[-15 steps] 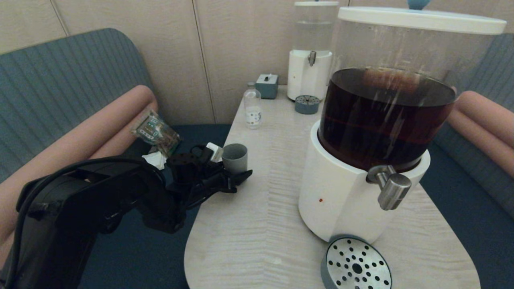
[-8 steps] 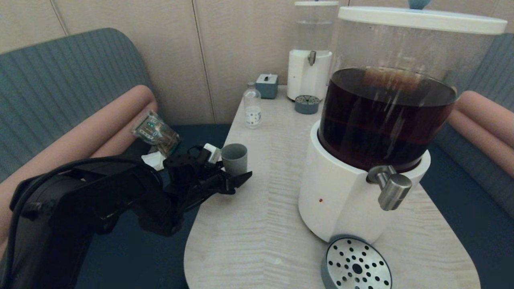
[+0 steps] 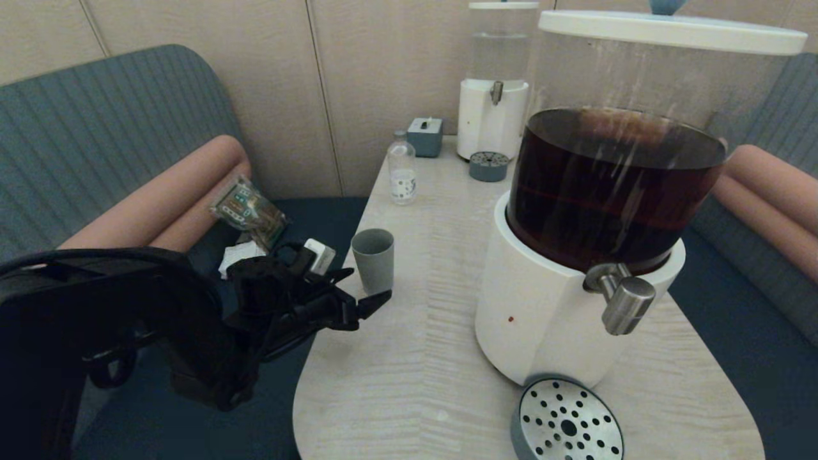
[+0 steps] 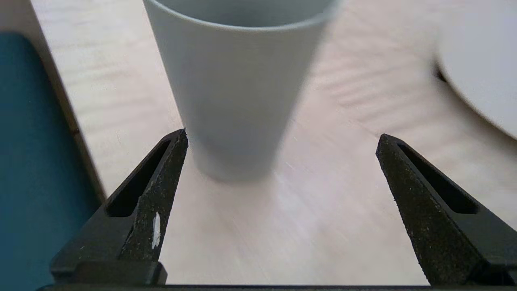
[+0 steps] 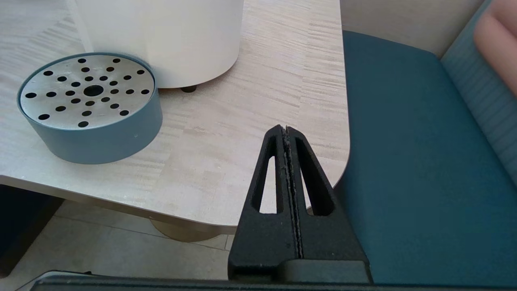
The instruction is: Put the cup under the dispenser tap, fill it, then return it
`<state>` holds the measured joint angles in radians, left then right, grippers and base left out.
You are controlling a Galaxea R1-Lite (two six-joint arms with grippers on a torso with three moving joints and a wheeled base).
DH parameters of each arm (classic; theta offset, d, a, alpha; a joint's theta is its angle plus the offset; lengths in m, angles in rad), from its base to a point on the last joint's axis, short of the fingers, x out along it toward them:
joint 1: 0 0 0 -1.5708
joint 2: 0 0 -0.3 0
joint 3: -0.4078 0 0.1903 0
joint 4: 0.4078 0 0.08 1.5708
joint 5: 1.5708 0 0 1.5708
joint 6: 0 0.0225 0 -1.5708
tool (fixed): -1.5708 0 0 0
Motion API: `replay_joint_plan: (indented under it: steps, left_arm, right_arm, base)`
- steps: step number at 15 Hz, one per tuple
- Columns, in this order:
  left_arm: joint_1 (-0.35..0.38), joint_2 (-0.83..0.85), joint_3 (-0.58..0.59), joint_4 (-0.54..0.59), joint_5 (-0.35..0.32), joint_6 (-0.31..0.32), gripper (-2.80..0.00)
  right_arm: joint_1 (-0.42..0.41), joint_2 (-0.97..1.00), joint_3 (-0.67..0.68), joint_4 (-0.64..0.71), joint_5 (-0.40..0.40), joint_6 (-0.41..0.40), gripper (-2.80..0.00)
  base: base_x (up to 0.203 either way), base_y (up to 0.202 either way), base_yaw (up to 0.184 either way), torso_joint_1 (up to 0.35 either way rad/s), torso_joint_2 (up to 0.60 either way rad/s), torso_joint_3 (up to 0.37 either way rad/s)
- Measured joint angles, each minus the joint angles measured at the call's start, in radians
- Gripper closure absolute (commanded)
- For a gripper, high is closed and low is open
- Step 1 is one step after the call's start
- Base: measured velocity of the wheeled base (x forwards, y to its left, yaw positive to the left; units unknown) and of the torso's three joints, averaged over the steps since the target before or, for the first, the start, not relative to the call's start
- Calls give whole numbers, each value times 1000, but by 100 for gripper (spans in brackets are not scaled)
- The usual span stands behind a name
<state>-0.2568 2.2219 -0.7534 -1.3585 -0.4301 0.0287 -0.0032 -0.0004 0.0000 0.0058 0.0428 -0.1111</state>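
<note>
The grey-green cup (image 3: pixel 373 259) stands upright on the table near its left edge, with nothing gripping it. My left gripper (image 3: pixel 365 285) is open, just short of the cup and low over the table edge. In the left wrist view the cup (image 4: pixel 238 81) stands beyond the fingertips of the left gripper (image 4: pixel 281 135), nearer one finger. The steel dispenser tap (image 3: pixel 623 300) juts from the big dispenser (image 3: pixel 549 319) of dark liquid, far to the cup's right. My right gripper (image 5: pixel 286 128) is shut and empty, parked at the table's near right corner.
A round perforated drip tray (image 3: pixel 567 421) lies below the tap, also in the right wrist view as drip tray (image 5: pixel 87 97). A clear bottle (image 3: pixel 402 172), a grey box (image 3: pixel 425 136) and a smaller clear-liquid dispenser (image 3: pixel 493 115) stand at the back. A snack packet (image 3: pixel 248 211) lies on the bench.
My left gripper has pulled back from the cup, toward me and to the left. The cup stays standing on the table, now free of the fingers.
</note>
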Motion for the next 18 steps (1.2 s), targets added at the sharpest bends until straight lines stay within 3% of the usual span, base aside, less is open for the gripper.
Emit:
replay_joint_plan:
  steps: [6,7,12,18]
  left_arm:
    - [2,-255,281,-2,29,-21,-280]
    - [3,-305,327,-2,32,-26,0]
    - [4,-576,495,3,47,-55,0]
    - [6,-870,505,30,158,-64,0]
  right_arm:
    - [0,0,0,0,-1,0,0]
    - [0,0,0,0,0,0,0]
    - [0,0,0,0,0,0,0]
    - [0,0,0,0,0,0,0]
  base:
    - [0,0,0,0,0,0]
    - [0,0,0,0,0,0]
    - [0,0,0,0,0,0]
    - [0,0,0,0,0,0]
